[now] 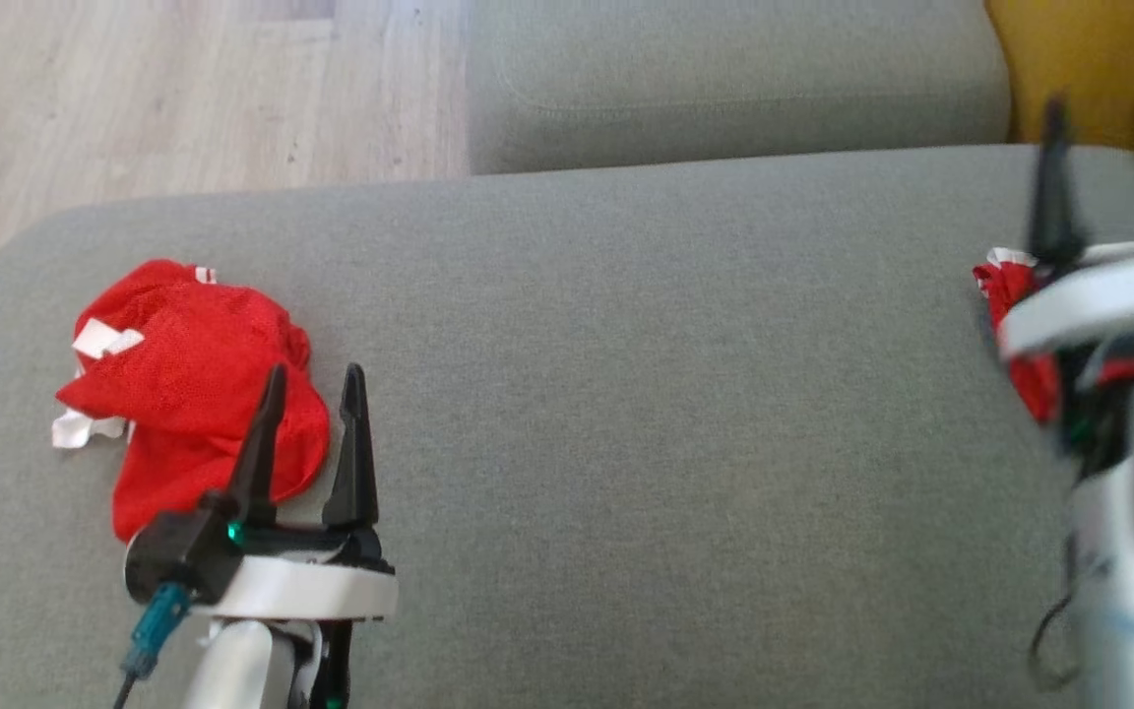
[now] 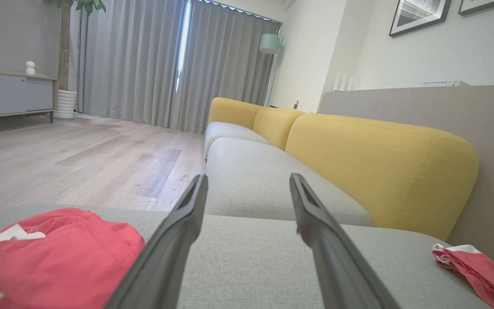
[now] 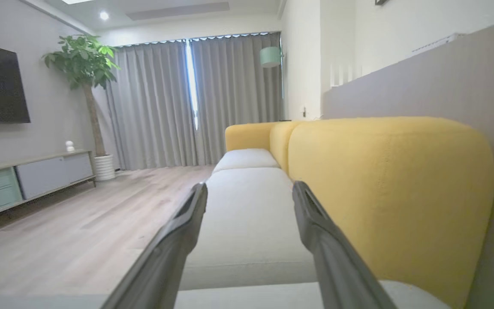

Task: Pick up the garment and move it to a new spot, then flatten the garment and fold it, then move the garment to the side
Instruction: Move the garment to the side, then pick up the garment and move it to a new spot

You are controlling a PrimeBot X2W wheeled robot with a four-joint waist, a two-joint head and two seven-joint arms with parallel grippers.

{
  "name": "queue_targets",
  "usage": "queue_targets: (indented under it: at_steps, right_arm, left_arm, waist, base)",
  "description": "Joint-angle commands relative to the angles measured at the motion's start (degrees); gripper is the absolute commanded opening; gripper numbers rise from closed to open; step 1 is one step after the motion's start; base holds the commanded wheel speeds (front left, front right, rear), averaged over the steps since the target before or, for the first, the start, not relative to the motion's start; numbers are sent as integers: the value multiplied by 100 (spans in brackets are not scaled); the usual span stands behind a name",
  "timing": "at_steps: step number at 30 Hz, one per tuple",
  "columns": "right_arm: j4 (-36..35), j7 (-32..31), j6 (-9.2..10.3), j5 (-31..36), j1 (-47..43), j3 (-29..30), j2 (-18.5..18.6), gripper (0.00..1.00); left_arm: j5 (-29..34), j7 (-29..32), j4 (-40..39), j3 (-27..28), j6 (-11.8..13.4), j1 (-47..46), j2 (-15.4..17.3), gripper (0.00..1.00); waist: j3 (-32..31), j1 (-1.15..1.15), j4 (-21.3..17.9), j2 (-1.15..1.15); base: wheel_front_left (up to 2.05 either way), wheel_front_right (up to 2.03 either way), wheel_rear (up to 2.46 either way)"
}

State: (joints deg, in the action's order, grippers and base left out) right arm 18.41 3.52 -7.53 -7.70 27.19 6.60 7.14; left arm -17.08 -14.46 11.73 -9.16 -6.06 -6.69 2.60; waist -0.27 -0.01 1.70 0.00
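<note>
1. Garments: 2 in view, both on the grey fabric sofa seat cushion [image 1: 626, 394].
- The crumpled red mesh garment with white trim [image 1: 193, 384] lies in a loose heap near the cushion's left end. White strips show at its left edge.
- The folded red garment with a white edge [image 1: 1008, 290] lies at the cushion's far right, close to the yellow fabric backrest [image 2: 380, 171]. The right arm partly covers it.
- The 2 garments are well apart.

2. Arms: 2 grippers, each with 2 dark fingers.
- Left gripper [image 1: 316, 374]: fingers apart, nothing between them, pointing along the cushion. In the head view, its left finger overlaps the right edge of the mesh heap. Whether it touches the heap cannot be determined.
- Right gripper [image 1: 1103, 108]: blurred in the head view and positioned over the right-hand garment. In the right wrist view the fingers [image 3: 187, 223] stand apart, with nothing between them.

3. Seat cushions in the head view: 2, the nearer one bearing both garments.
</note>
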Motion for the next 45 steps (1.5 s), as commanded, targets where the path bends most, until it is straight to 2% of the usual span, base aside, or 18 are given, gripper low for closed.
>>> queue_targets:
  at_steps: [1, 4, 7, 11, 16, 32, 45]
  right_arm:
    - [-309, 31, 4, -27, -43, -129, -117, 100]
    - [-565, 188, 4, -228, -598, -150, -349, 100]
    - [-590, 402, 4, -444, -1111, -188, -415, 100]
    - [-352, 797, 4, -761, -1638, -448, -423, 100]
    - [-43, 1093, 4, -733, -2039, -622, -424, 100]
    - [-465, 1147, 4, -587, -2376, -708, -425, 100]
    - [-406, 1147, 4, -539, -2413, -809, -426, 100]
  left_arm:
    - [30, -54, -211, 213, -9, -121, 28, 100]
    - [25, -54, -193, 186, -7, -19, 28, 100]
    - [5, -54, -138, 159, -2, 81, 28, 100]
    - [-14, -54, -56, 131, -6, 192, 28, 100]
    - [-57, -54, -14, 63, 6, 301, 28, 100]
    - [-56, -54, -24, 71, 64, 419, 28, 100]
    - [-71, -54, -79, 55, 101, 356, 28, 100]
  waist:
    - [-36, 1, 27, 0]
    - [-67, 1, 40, 0]
    - [-97, 1, 37, 0]
    - [-121, 1, 6, 0]
    - [-127, 1, -21, 0]
    - [-108, 1, -42, 0]
    - [-87, 1, 77, 0]
  base:
    - [0, 0, 0]
    - [0, 0, 0]
    - [0, 0, 0]
    - [0, 0, 0]
    - [0, 0, 0]
    - [0, 0, 0]
    - [0, 0, 0]
